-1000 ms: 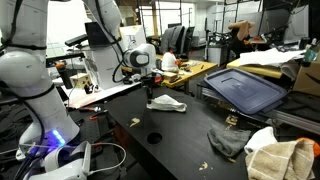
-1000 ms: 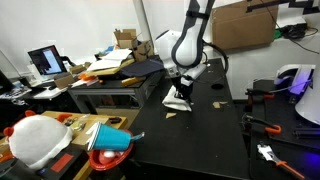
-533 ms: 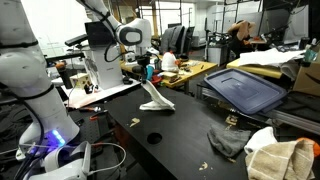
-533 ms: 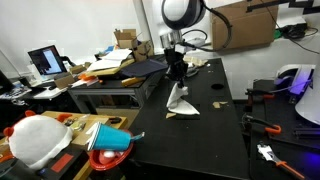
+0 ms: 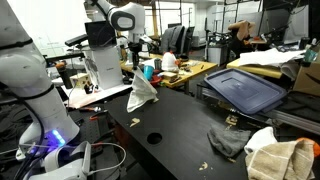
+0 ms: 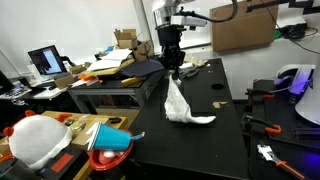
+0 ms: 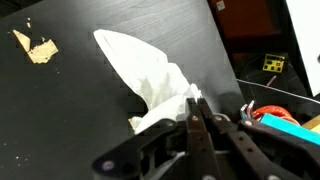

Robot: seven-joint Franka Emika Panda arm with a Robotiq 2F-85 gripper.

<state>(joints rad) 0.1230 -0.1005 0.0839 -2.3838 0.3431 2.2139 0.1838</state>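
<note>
The gripper [image 6: 172,66] is clamped nearly closed on the top corner of a white cloth [image 6: 178,100]. In the wrist view its fingers [image 7: 193,112] almost meet around the fabric. The cloth hangs above the black table [image 6: 200,150], and its lower tail seems to rest on the table top. The pinch takes only a small fold, so the cloth could slip free under its own weight. On any sideways move the trailing tail might also sweep the tan paper scrap [image 7: 35,47] lying on the table beside it.
</note>
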